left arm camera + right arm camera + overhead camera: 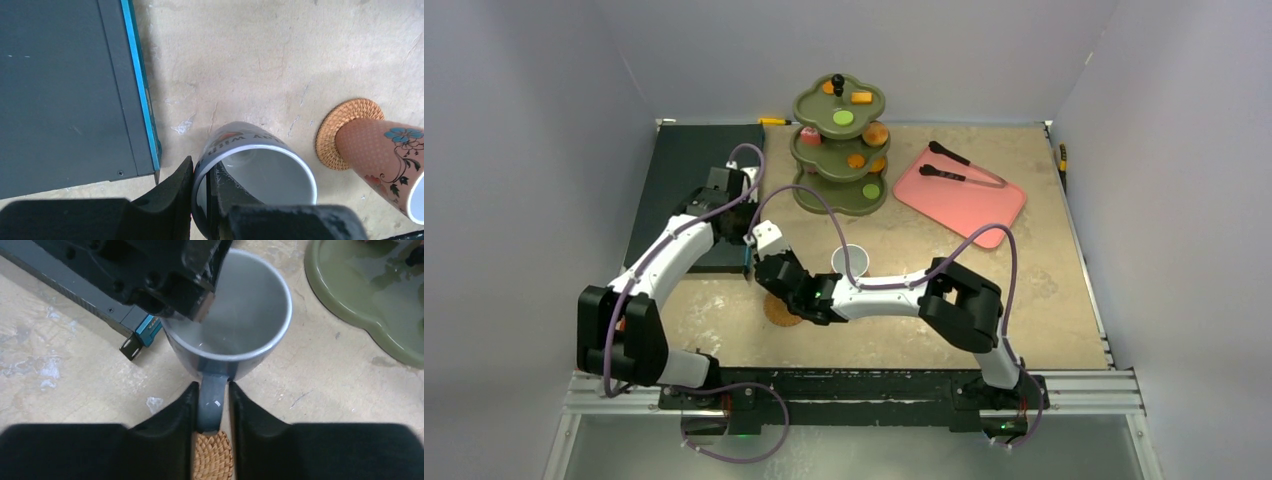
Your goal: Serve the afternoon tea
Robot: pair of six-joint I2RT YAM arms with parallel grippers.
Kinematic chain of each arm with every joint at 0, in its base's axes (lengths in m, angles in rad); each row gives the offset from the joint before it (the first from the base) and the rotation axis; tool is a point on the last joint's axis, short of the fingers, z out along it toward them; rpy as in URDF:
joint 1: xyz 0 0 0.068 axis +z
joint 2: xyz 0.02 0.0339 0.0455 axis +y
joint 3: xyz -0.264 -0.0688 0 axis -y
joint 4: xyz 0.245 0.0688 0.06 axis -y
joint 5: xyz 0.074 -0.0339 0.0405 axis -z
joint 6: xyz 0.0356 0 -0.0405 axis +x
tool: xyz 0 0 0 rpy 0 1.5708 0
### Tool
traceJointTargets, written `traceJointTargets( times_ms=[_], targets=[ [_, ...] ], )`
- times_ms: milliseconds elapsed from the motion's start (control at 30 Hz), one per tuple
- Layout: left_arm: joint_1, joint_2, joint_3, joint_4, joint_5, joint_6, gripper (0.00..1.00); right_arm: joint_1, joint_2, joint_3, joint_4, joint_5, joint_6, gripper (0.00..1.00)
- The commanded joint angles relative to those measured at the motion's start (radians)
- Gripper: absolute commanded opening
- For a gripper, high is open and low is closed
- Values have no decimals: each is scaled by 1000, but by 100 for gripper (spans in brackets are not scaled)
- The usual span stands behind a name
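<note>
Pinching grey mug (245, 315): left fingers (176, 192) rim, right fingers (181, 412) handle; box (60, 90) beside.

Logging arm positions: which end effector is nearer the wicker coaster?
Right. The right end effector clamps the grey mug's handle directly above the wicker coaster; the left end effector pinches the mug's far rim, off to the coaster's side.

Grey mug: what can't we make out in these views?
Right wrist: cannot tell whether the right gripper grips or only flanks the handle of the grey mug; coaster mostly hidden behind it.
Left wrist: lettering partly readable, curving away; orange mug cut by right edge.
Top: grey mug hidden under left gripper and right gripper.
</note>
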Motion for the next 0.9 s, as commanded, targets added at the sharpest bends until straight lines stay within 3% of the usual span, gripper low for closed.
traceJointTargets(
  times_ms=[0, 67, 100, 133, 300, 367, 567, 867],
  targets=[
    [-9, -68, 44, -8, 58, -29, 0, -13, -9, 49, 40, 36, -22, 19],
    [-14, -83, 53, -18, 69, -21, 0, -16, -20, 43, 43, 38, -24, 4],
    [-13, -90, 57, -21, 72, -12, 0, -16, -26, 38, 45, 40, -24, 0],
    [-14, -96, 63, -26, 72, -3, 6, -16, -37, 31, 46, 39, -22, 0],
    [-13, -116, 115, -65, 63, 58, 77, -15, -108, -28, 57, 30, 0, 0],
    [-6, -126, 138, -74, 54, 77, 90, -15, -146, -60, 68, 34, 9, 0],
    [76, -119, 272, -107, 38, 156, 99, 3, -300, -237, 91, -61, 56, 0],
    [141, -105, 305, -52, -27, 250, 99, 106, -363, -362, 112, -112, 118, 0]
  ],
)
